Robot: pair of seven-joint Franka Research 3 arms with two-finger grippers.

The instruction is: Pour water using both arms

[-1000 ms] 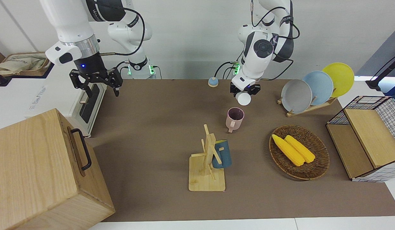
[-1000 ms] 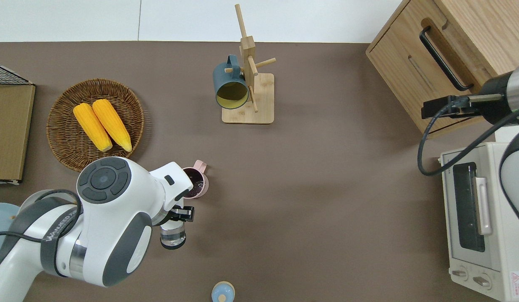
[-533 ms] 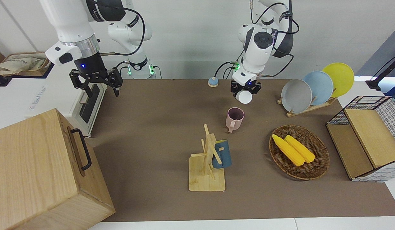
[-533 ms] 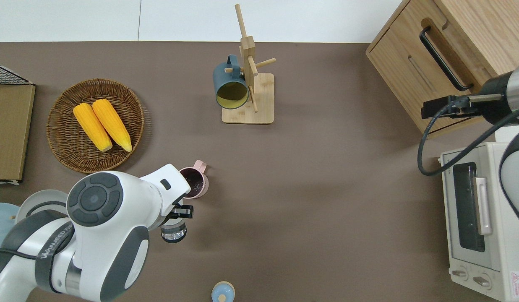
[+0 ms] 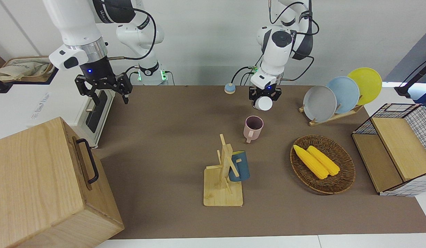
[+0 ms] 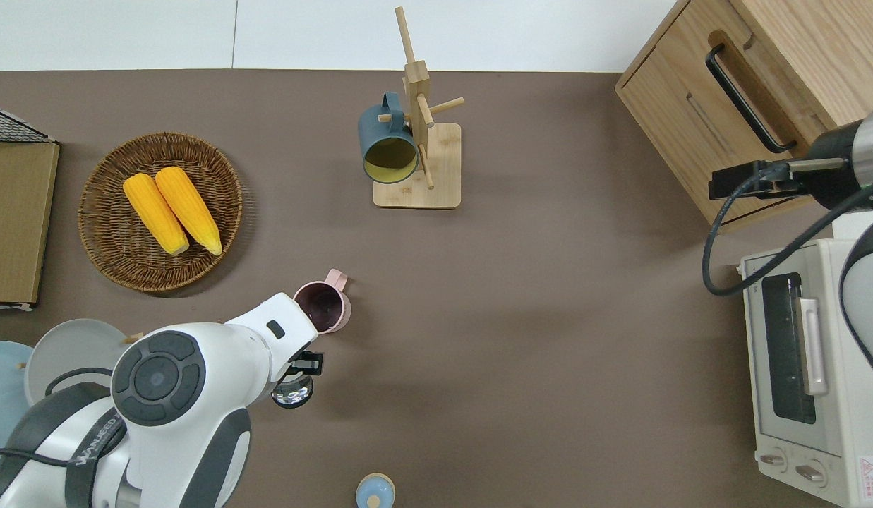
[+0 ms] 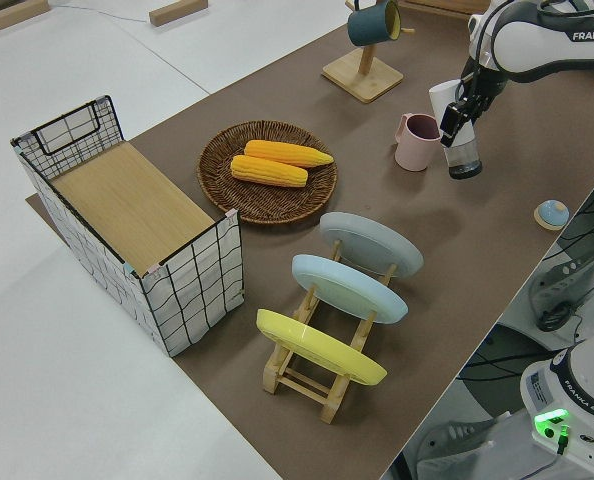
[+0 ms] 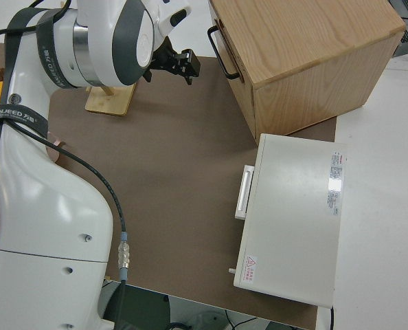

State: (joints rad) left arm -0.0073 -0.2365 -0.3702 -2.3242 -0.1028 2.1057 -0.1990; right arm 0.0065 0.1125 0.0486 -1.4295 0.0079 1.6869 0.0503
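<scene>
Since the earlier frames, the left gripper (image 5: 265, 97) has barely moved, and the clear glass (image 6: 292, 390) it carries now reads closer to upright than a second ago. The pink mug (image 6: 324, 306), once partly covered by the wrist in the overhead view, now shows its whole rim.

Fingers: the left gripper's fingers are clamped on the glass near its upper part; in the left side view the glass (image 7: 463, 156) hangs with its base low over the table (image 5: 171, 137). Contact with the table cannot be determined.

Key relation: the pink mug stands upright on the table, just beside the glass and farther from the robots than it, handle pointing away from the robots. The glass's long axis is near vertical, so its mouth is not directed at the mug.

Judgement: the pour appears finished; the next move is probably to set the glass down, which calls for a straight descent clear of the mug.

The right gripper (image 5: 103, 90), fingers apart and empty, is parked. The left arm is the nearer to the mug.
</scene>
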